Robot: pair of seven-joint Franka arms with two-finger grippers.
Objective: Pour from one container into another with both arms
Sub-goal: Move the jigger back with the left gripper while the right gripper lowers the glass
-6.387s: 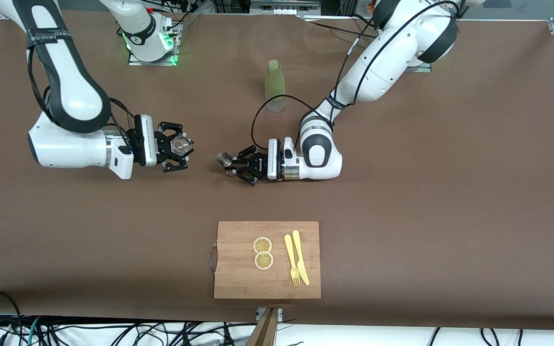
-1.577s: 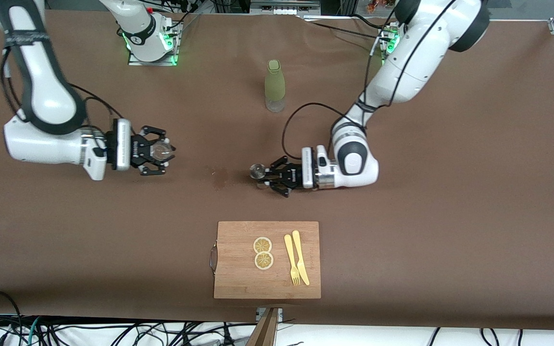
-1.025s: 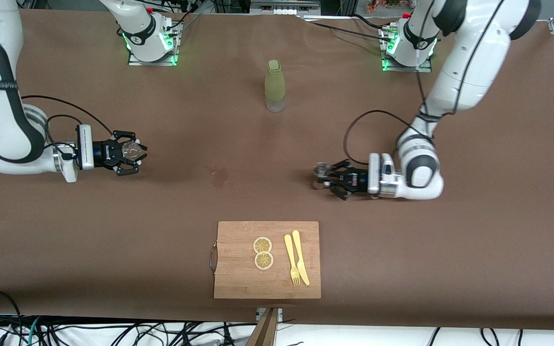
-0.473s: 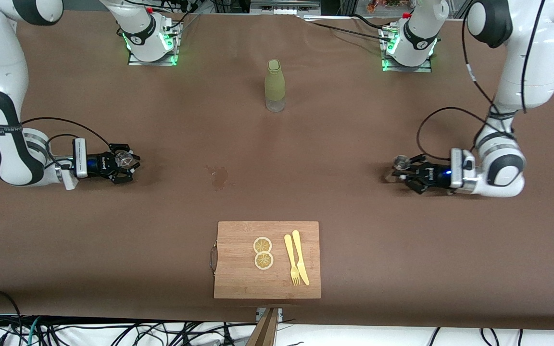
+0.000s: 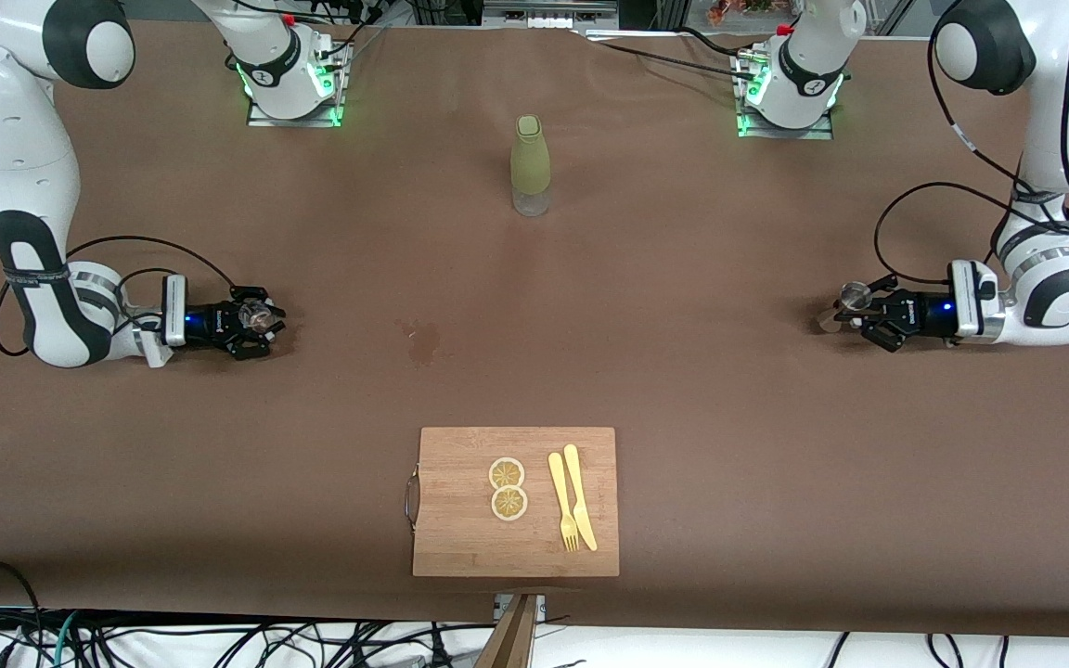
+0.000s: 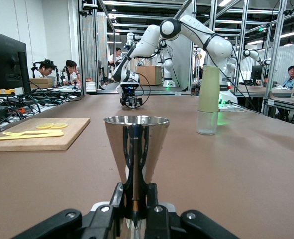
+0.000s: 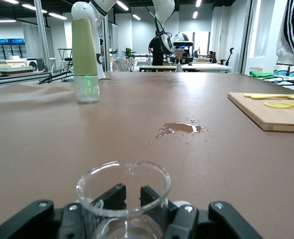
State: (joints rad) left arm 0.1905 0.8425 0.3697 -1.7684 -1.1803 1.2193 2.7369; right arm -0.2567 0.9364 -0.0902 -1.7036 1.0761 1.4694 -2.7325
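The small clear glass tumbler (image 5: 260, 315) stands upright between the fingers of my right gripper (image 5: 263, 320), low at the right arm's end of the table. In the right wrist view the tumbler (image 7: 123, 191) fills the foreground and the gripper (image 7: 128, 197) is shut on its lower part. The silvery hourglass measuring cup (image 5: 853, 297) is upright in my left gripper (image 5: 856, 309), low at the left arm's end of the table. In the left wrist view that gripper (image 6: 135, 201) is shut on the narrow waist of the cup (image 6: 136, 142).
A tall olive-green bottle (image 5: 530, 165) stands mid-table near the bases. A wet spill (image 5: 421, 339) marks the brown cloth at the centre. The wooden cutting board (image 5: 460, 520), with lemon slices (image 5: 508, 488) and a yellow fork and knife (image 5: 572, 498), lies nearest the front camera.
Both arms have swung apart from the table's centre toward their own ends and the right one has come down lower, each still holding its vessel. The spill stays at the centre.
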